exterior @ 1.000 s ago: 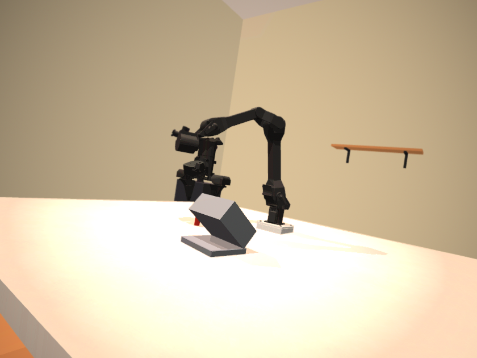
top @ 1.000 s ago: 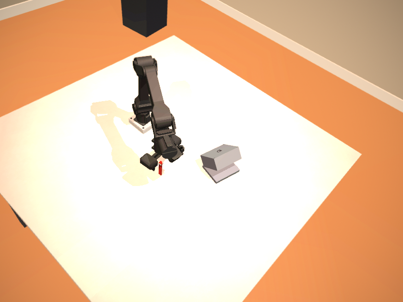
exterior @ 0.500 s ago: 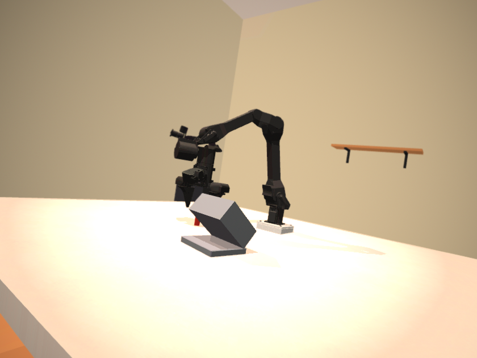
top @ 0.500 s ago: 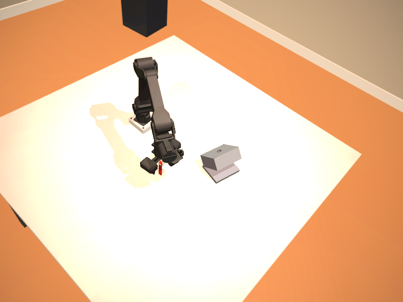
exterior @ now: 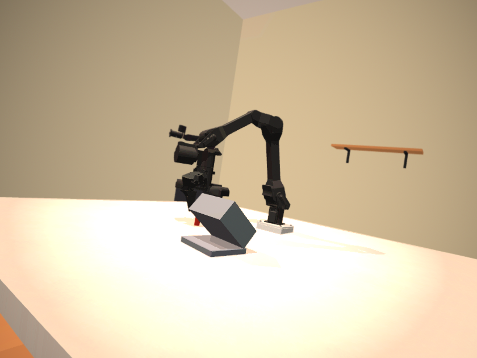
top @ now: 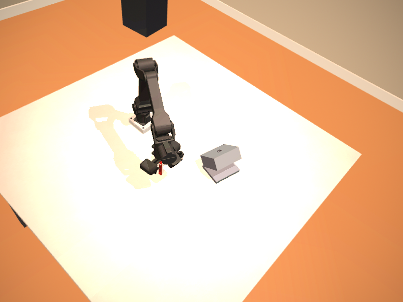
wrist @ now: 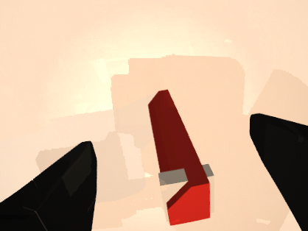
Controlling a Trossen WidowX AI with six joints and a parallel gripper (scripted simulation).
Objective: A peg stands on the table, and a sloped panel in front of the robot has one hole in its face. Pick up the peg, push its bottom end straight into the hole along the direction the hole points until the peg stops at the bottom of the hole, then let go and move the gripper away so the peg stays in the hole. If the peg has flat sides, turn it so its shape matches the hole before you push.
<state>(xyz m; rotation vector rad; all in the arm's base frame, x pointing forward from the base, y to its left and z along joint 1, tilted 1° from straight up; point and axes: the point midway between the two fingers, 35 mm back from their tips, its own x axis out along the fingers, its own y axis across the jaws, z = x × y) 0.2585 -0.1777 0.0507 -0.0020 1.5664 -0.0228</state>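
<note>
A red square-sided peg (top: 160, 168) (wrist: 177, 153) with a grey band near its top stands upright on the white table (top: 227, 97). Only its foot shows in the exterior view, behind the panel. My gripper (top: 160, 164) (wrist: 174, 138) is down around the peg. It is open, with one black finger on each side of the peg and a gap on both sides. The grey sloped panel (top: 221, 157) (exterior: 223, 221) stands to the right of the peg on a flat base, and its small dark hole (top: 218, 150) is in the upper face.
The arm's white base (top: 139, 125) (exterior: 274, 227) sits behind the peg. A black box (top: 144, 14) stands beyond the table's far corner. A wooden shelf (exterior: 376, 148) hangs on the wall. Orange floor surrounds the table.
</note>
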